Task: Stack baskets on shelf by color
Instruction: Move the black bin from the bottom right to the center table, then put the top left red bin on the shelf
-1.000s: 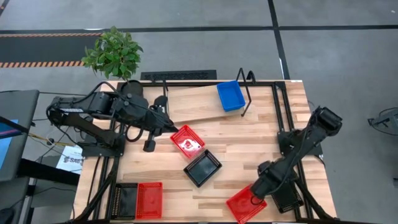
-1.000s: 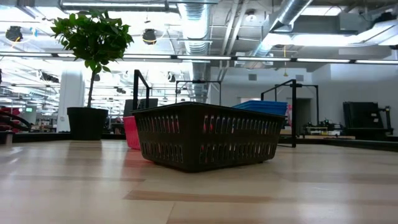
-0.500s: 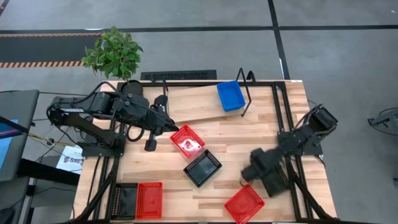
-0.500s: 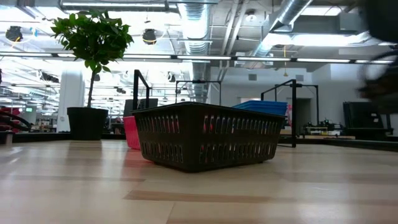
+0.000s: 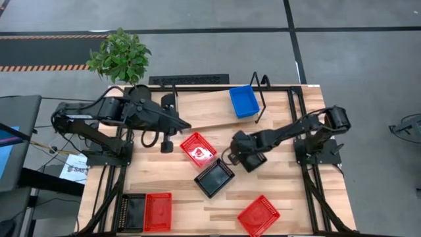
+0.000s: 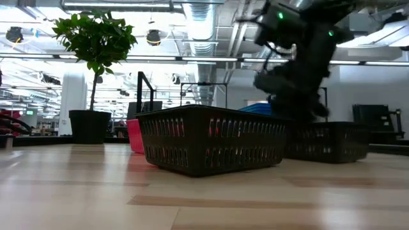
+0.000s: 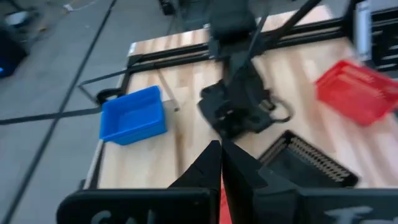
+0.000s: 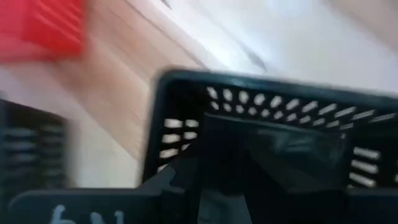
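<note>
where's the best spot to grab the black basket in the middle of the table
Probably the rim of the black basket, taken from straight above. It sits upright with its mouth open upward and turned diagonally on the table, so the thin wall fits between the fingers. The side facing the near table edge looks freest; the red basket and the right end effector crowd the far side.

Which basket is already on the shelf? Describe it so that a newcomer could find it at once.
Look at the far edge of the table, where the shelf, a light board on a black wire frame, stands. The blue basket sits at its right end, beside the frame's loop. It is the only blue one showing; the rest are red or black.
</note>
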`<action>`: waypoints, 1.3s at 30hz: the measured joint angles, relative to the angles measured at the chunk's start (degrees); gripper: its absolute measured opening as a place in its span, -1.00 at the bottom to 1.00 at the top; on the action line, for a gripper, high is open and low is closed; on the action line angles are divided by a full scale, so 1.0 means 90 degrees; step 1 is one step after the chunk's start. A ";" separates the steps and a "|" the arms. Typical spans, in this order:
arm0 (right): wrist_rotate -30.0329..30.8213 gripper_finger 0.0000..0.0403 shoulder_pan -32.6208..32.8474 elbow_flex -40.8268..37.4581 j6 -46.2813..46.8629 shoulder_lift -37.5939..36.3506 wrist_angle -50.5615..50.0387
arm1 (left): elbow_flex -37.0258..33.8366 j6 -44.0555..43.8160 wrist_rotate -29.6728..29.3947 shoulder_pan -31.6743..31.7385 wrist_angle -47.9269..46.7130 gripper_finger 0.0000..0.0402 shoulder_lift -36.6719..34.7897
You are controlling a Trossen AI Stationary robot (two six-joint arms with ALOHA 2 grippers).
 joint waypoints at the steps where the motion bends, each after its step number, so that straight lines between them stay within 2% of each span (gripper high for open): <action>1: -0.0020 -0.39 -0.0026 0.0102 -0.0143 -0.0057 -0.0068 | 0.0000 0.0062 -0.0073 0.0033 -0.0032 -0.98 0.0046; 6: -0.0090 -0.39 0.0140 0.0551 -0.0242 -0.0468 -0.1102 | -0.0351 0.0211 0.0113 0.0242 -0.0056 -0.76 0.0251; 12: -0.0089 -0.39 0.0964 0.0760 0.0385 -0.1237 -0.1994 | -0.1483 0.0674 0.0298 0.0530 0.0348 -0.33 0.0389; 15: 0.0060 -0.39 0.1462 0.0762 0.0928 -0.1609 -0.2294 | -0.2111 0.1183 0.0866 0.0799 0.0924 -0.21 0.0455; 18: 0.0274 -0.39 0.1923 0.0762 0.1477 -0.1875 -0.2455 | -0.2654 0.1675 0.1614 0.1070 0.1342 -0.19 0.0599; 20: 0.0414 -0.39 0.2195 0.0759 0.1779 -0.2012 -0.2586 | -0.2802 0.2143 0.1872 0.1226 0.1864 -0.21 0.0754; 29: 0.0690 -0.39 0.2739 0.0759 0.2480 -0.2107 -0.2781 | -0.2786 0.3792 0.2248 0.1656 0.2281 -0.23 0.2135; 35: 0.0696 -0.39 0.2750 0.0759 0.2482 -0.2095 -0.2874 | -0.2319 0.4476 0.2138 0.1774 0.2067 -0.24 0.3018; 39: 0.0699 -0.39 0.2752 0.0757 0.2480 -0.2097 -0.2924 | -0.2019 0.4814 0.2326 0.1811 0.1888 -0.24 0.3409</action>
